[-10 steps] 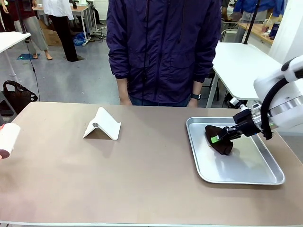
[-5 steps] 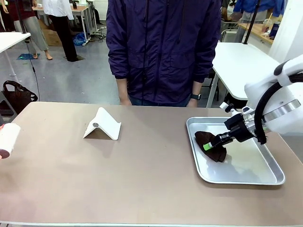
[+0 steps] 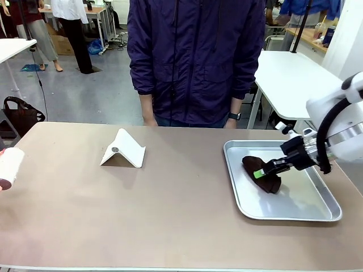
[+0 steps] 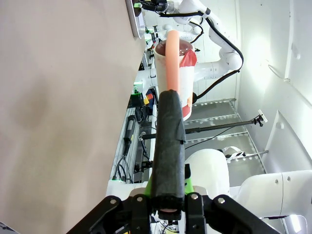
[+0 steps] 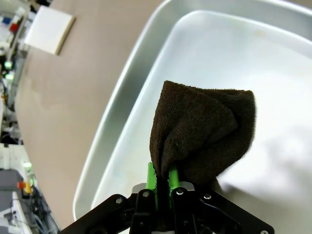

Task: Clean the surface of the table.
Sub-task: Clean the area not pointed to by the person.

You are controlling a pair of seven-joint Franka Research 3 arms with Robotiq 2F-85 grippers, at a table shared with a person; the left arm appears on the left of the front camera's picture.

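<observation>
The brownish-taupe table (image 3: 170, 209) spans the front view. My right gripper (image 3: 262, 171) is shut on a dark brown cloth (image 3: 265, 178), which rests inside the metal tray (image 3: 238, 207) at the right. In the right wrist view the cloth (image 5: 204, 129) bunches up from between the green pads (image 5: 151, 176) of the right gripper (image 5: 163, 183), over the tray (image 5: 122, 102). My left gripper (image 4: 168, 197) is shut on the black foam handle (image 4: 168, 141) of a lint roller, whose white roll (image 3: 8, 166) shows at the table's left edge.
A folded white stand (image 3: 123, 150) sits on the table's left half, and shows as a white slab (image 5: 48, 30) in the right wrist view. A person in a dark purple jacket (image 3: 195, 62) stands at the far edge. A white table (image 3: 289, 73) stands behind the tray.
My right gripper dragged the cloth left across the tray, then back to the right. The roller at the left edge has not moved.
</observation>
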